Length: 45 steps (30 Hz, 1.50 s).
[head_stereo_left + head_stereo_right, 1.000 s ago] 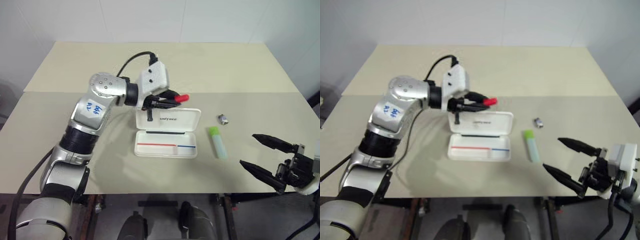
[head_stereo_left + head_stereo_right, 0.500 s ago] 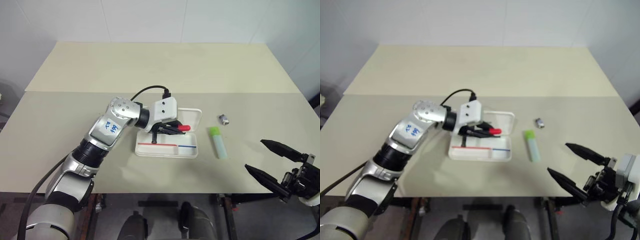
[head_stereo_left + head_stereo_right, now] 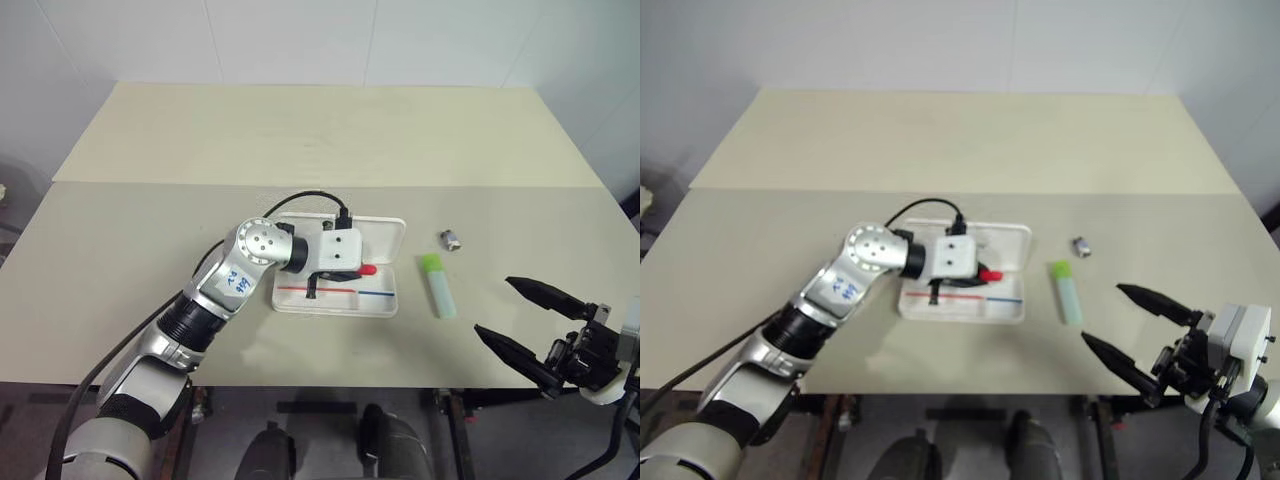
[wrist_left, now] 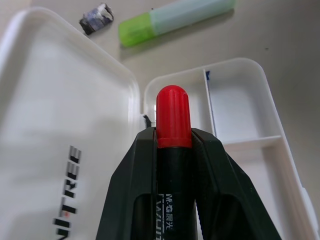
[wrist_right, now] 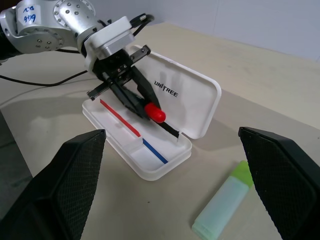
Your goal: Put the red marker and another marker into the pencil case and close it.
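Observation:
The white pencil case (image 3: 385, 238) lies open at the table's middle, lid tipped back, with red and blue stripes in its tray (image 5: 150, 161). My left gripper (image 3: 352, 272) is shut on the red marker (image 4: 172, 117). It holds the marker low over the tray, with the red cap (image 5: 155, 114) sticking out past the black fingers (image 4: 215, 165) toward the right end. The other marker, a green-capped highlighter (image 3: 436, 284), lies flat on the table just right of the case. My right gripper (image 3: 497, 306) hovers open near the table's front right edge, with nothing in it.
A small grey-black metal piece (image 3: 447, 238) sits on the table behind the highlighter. A black cable (image 3: 300, 200) loops from my left wrist over the case's left end. The beige table (image 3: 320, 130) stretches far back behind the case.
My left gripper has come down with the red marker from above the lid's back edge into the open case. The right gripper stays open in about the same spot.

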Available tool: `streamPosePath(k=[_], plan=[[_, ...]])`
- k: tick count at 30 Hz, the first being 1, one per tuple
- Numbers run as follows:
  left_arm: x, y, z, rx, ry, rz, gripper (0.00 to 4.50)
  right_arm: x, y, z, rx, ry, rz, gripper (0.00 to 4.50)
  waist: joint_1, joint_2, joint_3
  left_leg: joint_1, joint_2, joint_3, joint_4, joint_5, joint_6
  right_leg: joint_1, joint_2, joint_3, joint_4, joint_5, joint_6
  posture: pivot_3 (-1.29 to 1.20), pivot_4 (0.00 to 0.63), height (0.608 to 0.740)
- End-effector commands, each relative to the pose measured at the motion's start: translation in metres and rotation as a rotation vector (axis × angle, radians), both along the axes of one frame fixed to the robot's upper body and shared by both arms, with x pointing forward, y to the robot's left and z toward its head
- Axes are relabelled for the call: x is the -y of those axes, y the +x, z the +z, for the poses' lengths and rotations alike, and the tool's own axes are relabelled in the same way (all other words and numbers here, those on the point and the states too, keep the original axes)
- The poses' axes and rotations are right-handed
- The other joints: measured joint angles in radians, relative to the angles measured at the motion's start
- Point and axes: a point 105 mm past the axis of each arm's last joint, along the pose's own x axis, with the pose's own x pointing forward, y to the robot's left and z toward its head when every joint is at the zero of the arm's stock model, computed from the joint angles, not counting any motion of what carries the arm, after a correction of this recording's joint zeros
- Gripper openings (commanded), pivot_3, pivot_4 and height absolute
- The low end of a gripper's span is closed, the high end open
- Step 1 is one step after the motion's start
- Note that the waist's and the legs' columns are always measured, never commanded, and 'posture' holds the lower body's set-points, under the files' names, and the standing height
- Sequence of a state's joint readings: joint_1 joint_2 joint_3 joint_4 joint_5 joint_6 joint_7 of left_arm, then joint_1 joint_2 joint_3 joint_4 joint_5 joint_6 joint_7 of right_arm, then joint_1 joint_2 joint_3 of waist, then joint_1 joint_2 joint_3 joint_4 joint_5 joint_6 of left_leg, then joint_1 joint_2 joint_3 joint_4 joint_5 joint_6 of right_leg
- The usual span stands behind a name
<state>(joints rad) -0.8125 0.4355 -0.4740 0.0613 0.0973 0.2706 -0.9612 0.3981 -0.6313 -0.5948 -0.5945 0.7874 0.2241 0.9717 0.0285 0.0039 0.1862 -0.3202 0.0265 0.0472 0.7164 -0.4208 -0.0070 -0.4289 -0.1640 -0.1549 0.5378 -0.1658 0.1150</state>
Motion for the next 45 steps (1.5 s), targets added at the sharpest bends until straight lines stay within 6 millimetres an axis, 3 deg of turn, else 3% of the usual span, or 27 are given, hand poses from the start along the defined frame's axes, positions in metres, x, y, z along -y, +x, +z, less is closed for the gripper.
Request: streamPosePath(k=[1,10,17,23,27,32,39,42,45], plan=[[0.004,0.001,0.005,0.040,-0.017,-0.009,1.60,-0.003,-0.001,0.006,0.041,-0.005,-0.003,4.50,0.000,0.000,0.000,0.000,0.000,0.000,0.000,0.000,0.000,0.000,0.000,0.000,0.000,0.000,0.000,0.00,0.150,0.740],[0.010,-0.006,0.007,0.041,-0.030,-0.033,4.47,-0.002,0.000,0.006,0.044,-0.009,-0.011,4.50,0.000,0.000,0.000,0.000,0.000,0.000,0.000,0.000,0.000,0.000,0.000,0.000,0.000,0.000,0.000,0.00,0.150,0.740],[0.016,-0.025,0.023,0.022,-0.082,-0.075,4.47,-0.001,0.001,0.006,0.038,-0.016,-0.006,4.50,0.000,0.000,0.000,0.000,0.000,0.000,0.000,0.000,0.000,0.000,0.000,0.000,0.000,0.000,0.000,0.00,0.150,0.740],[0.016,-0.037,0.052,-0.018,-0.234,-0.080,4.47,-0.004,0.006,0.003,0.023,-0.031,0.000,4.50,-0.001,0.000,0.000,0.000,0.000,0.000,0.001,0.000,0.000,0.000,0.000,0.000,0.001,0.000,0.000,0.00,0.150,0.740],[0.007,-0.055,0.078,-0.061,-0.412,-0.154,4.47,-0.007,0.013,-0.008,-0.026,-0.064,-0.023,4.50,-0.002,0.000,0.000,0.000,0.000,0.000,0.001,0.000,0.000,0.000,0.000,0.001,0.001,0.000,0.000,0.00,0.150,0.740],[-0.020,-0.072,0.102,-0.057,-0.657,-0.213,4.47,-0.009,0.031,-0.018,-0.040,-0.071,-0.097,4.50,-0.006,0.001,0.000,0.001,0.000,0.000,0.001,0.000,0.000,0.000,0.000,0.001,0.002,0.000,0.000,0.00,0.150,0.740],[-0.058,-0.073,0.076,-0.083,-0.593,-0.022,4.47,-0.018,0.063,-0.032,-0.057,-0.050,-0.188,4.50,-0.005,0.003,-0.001,0.002,0.001,0.001,0.002,0.000,-0.001,0.000,0.000,0.002,0.004,0.000,-0.002,0.00,0.150,0.740],[-0.068,-0.067,0.081,0.008,-0.639,0.060,4.47,-0.021,0.075,-0.040,-0.091,-0.057,-0.213,4.50,-0.001,0.003,-0.001,0.001,0.001,0.001,0.002,0.000,0.000,0.000,0.000,0.002,0.003,0.000,-0.001,0.00,0.150,0.740],[-0.073,-0.077,0.085,0.000,-0.698,0.040,4.47,-0.025,0.085,-0.047,-0.129,-0.081,-0.226,4.50,-0.006,0.003,-0.001,0.001,0.001,0.001,0.002,0.000,0.000,0.000,0.000,0.002,0.002,0.000,-0.001,0.00,0.150,0.740]])
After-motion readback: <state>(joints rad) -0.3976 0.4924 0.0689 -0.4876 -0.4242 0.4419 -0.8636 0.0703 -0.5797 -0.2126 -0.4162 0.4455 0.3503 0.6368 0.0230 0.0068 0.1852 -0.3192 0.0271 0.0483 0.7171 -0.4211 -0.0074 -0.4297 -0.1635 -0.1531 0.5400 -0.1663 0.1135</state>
